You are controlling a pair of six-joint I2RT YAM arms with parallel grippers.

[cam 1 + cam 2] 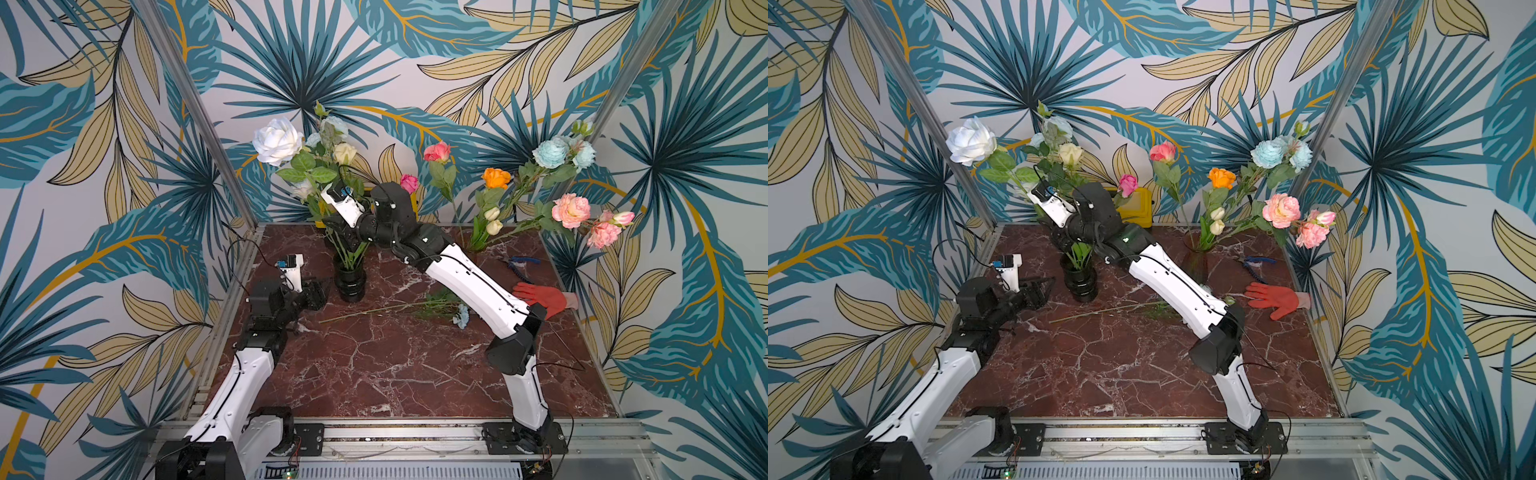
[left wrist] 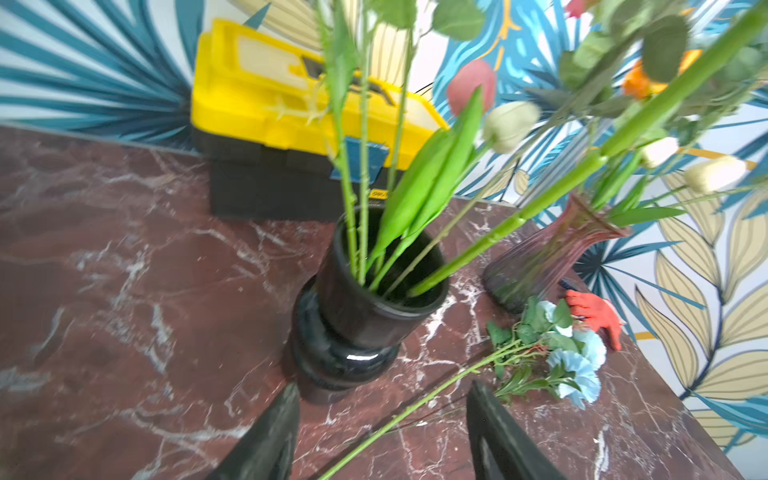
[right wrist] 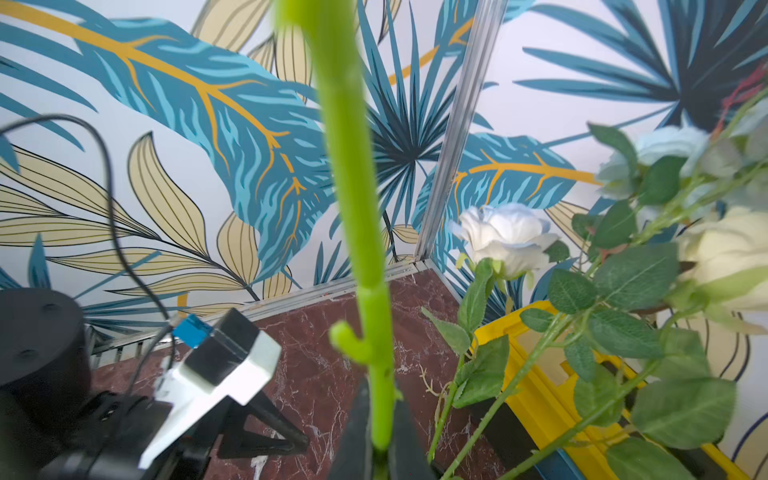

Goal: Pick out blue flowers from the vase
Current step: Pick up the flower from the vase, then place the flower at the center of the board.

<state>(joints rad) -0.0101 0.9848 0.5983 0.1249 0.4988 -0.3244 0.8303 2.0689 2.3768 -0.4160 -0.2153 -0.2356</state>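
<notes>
A black vase point(image 1: 350, 282) point(image 2: 374, 307) stands at the back left of the marble table and holds several stems. Pale blue flowers point(image 1: 334, 124) top that bunch, beside a large white rose point(image 1: 277, 140) and a cream rose point(image 1: 345, 153). My right gripper point(image 3: 381, 399) point(image 1: 343, 235) hovers just above the vase mouth, shut on a thick green stem point(image 3: 353, 208); its bloom is outside the right wrist view. One blue flower sprig point(image 1: 461, 316) point(image 2: 577, 365) lies on the table. My left gripper point(image 2: 384, 411) point(image 1: 318, 293) is open and holds nothing, low beside the vase base.
A purple glass vase point(image 2: 548, 257) at the back right holds more blue blooms point(image 1: 550, 153), an orange rose point(image 1: 496, 178) and pink peonies point(image 1: 571, 210). A yellow toolbox point(image 2: 291, 95) sits behind the black vase. A red glove point(image 1: 544, 299) and pliers point(image 1: 523, 262) lie at the right.
</notes>
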